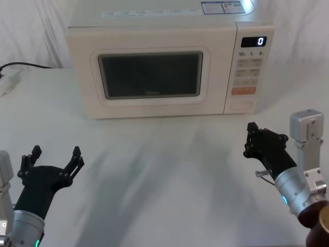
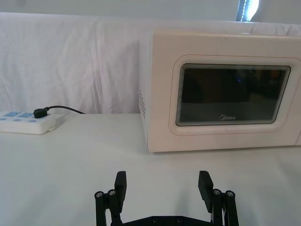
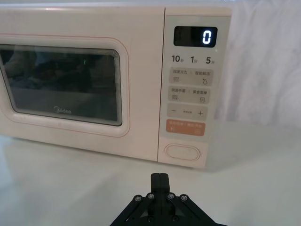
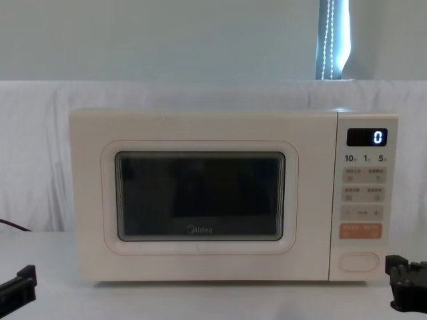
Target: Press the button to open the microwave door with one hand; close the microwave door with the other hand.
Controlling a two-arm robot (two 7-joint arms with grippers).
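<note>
Altogether one shut microwave [image 1: 164, 62], one button [image 3: 183, 151], two empty tools: left [image 1: 55, 159] spread, right [image 1: 252, 140] pinched.

microwave [image 4: 233, 193] on table, microwave door [image 4: 200, 195] closed

Lab-like test setup; white-draped table [image 1: 169, 170] and backdrop [image 4: 200, 47] (no furnishings).

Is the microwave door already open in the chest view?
No, the microwave door sits flush with the control strip, closed, and the button is untouched.
</note>
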